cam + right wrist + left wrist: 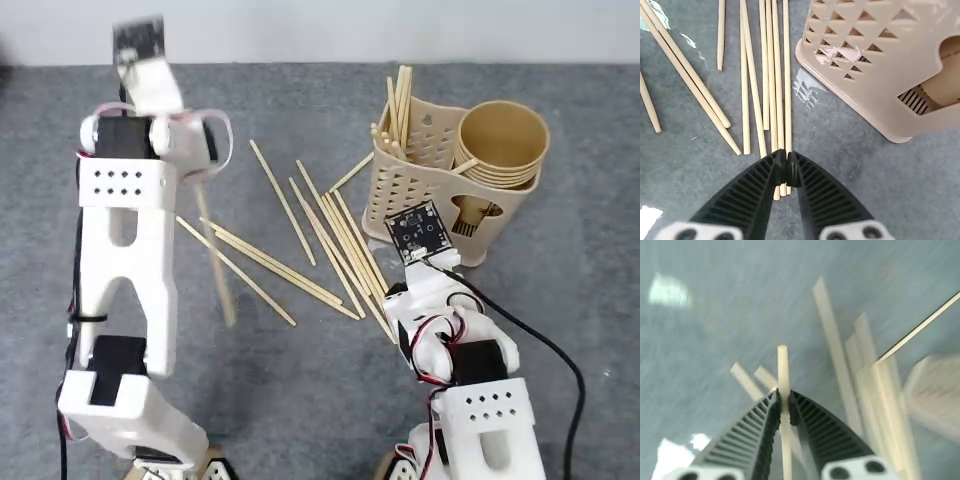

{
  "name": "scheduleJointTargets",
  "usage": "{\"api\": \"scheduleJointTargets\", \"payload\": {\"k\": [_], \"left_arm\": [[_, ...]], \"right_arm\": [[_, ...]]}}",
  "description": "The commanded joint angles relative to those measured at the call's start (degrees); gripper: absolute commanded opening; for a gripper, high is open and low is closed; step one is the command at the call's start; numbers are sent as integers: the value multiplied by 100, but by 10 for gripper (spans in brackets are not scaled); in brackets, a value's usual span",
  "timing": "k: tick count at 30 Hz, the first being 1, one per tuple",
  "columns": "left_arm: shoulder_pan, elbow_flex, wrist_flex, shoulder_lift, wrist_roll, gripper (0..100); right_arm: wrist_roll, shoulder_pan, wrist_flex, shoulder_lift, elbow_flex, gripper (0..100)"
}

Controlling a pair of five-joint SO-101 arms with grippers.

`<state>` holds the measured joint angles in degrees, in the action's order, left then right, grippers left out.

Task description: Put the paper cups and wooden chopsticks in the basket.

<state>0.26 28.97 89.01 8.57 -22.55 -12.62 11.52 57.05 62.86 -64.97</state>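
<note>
Grey table (300,420) lies bare between the two arms and to the right of the basket (400,190), which stands near the far edge holding stacked paper cups (503,140) and upright chopsticks (400,95). Loose chopsticks (335,235) fan across the middle. The left gripper (783,396) clamps one chopstick (783,365). The right gripper (786,156), jaws pressed together, sits over stick ends just beside the basket's base.
</note>
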Motion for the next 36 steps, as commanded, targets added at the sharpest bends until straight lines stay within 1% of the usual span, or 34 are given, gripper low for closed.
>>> {"api": "scheduleJointTargets", "payload": {"k": [1, 3, 5, 12, 14, 19, 23, 26, 28, 30, 32, 34, 36], "left_arm": [[299, 1455, -9, -378, -642, 11], [448, 1921, -193, -369, -870, 11], [536, 2176, -545, -378, -1020, 11], [607, 2273, -2409, -378, -1468, 11], [747, 2273, -2857, -378, -1591, 11], [1442, 2246, -3358, -360, -1618, 11], [1873, 1675, -4079, -264, -1609, 11], [1960, 1095, -4844, -70, -1600, 11], [1969, 725, -5178, 53, -1556, 11], [2031, 426, -5345, 141, -1301, 13], [2110, 207, -5310, 185, -1002, 28], [2198, 119, -5029, 167, -844, 83], [2251, 189, -4607, 97, -923, 163]], "right_arm": [[-70, 31, -75, 119, 35, 15], [-70, 31, -75, 119, 35, 15], [-70, 31, -75, 119, 26, 15], [-70, 31, -75, 119, 26, 15], [-70, 31, -75, 119, 26, 15], [-88, 31, -75, 119, 26, 15], [-97, 31, -75, 119, 26, 15], [-97, 31, -75, 119, 26, 15], [-105, 31, -101, 119, -18, 15], [-114, 31, -119, 119, -35, 15], [-114, 31, -119, 119, -35, 15], [-114, 31, -119, 119, -35, 15], [-114, 31, -119, 119, -35, 15]]}}
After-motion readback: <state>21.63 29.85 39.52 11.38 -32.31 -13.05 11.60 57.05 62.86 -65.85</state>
